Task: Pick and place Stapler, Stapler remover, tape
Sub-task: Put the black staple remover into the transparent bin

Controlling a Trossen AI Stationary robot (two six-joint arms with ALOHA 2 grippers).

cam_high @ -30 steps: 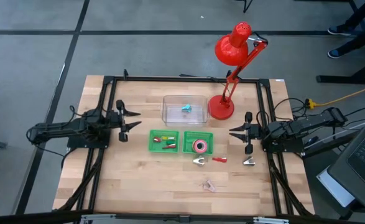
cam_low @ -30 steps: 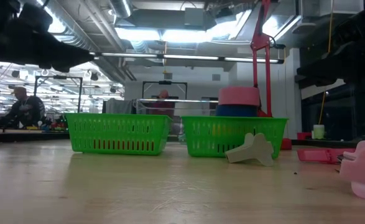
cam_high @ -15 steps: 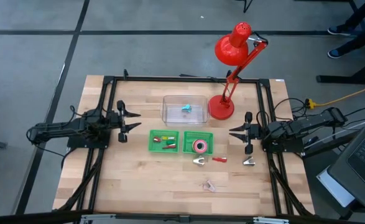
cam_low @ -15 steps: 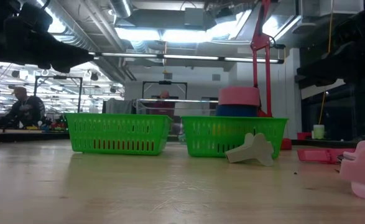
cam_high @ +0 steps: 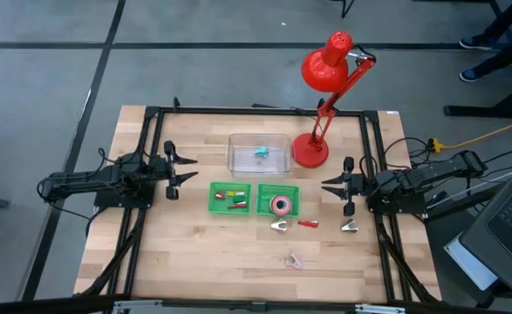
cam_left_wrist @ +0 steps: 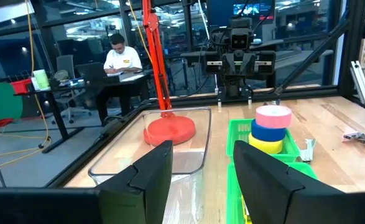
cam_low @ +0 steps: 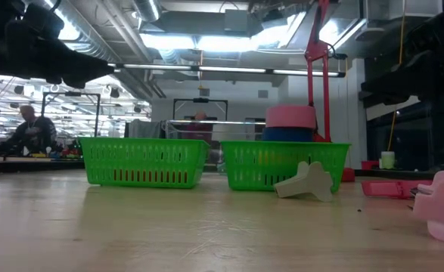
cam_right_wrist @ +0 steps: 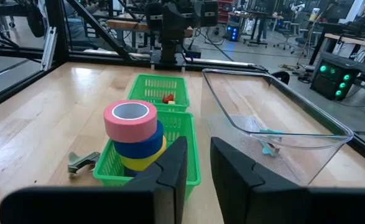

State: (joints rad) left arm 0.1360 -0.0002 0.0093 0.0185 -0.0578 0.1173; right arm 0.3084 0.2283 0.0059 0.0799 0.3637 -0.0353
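Observation:
A stack of tape rolls (cam_high: pixel 280 206), pink on top, then blue and yellow (cam_right_wrist: pixel 132 134), stands in the right green basket (cam_high: pixel 291 195). On the bare wood near that basket lie a silver claw-shaped stapler remover (cam_high: pixel 280 226), a small red stapler (cam_high: pixel 307 223), another silver piece (cam_high: pixel 350 227) and a pinkish piece (cam_high: pixel 293 259). My left gripper (cam_high: pixel 193 169) hovers open at the table's left side, pointing level toward the baskets (cam_left_wrist: pixel 201 180). My right gripper (cam_high: pixel 324 186) hovers at the right side with a narrow gap between its fingers (cam_right_wrist: pixel 198 168). Neither holds anything.
A second green basket (cam_high: pixel 229 197) holds small red and yellow items. Behind the baskets stands a clear bin (cam_high: pixel 259 153) with a small blue thing inside. A red desk lamp (cam_high: pixel 310 150) stands just right of the clear bin. People sit at desks in the room beyond (cam_left_wrist: pixel 123 53).

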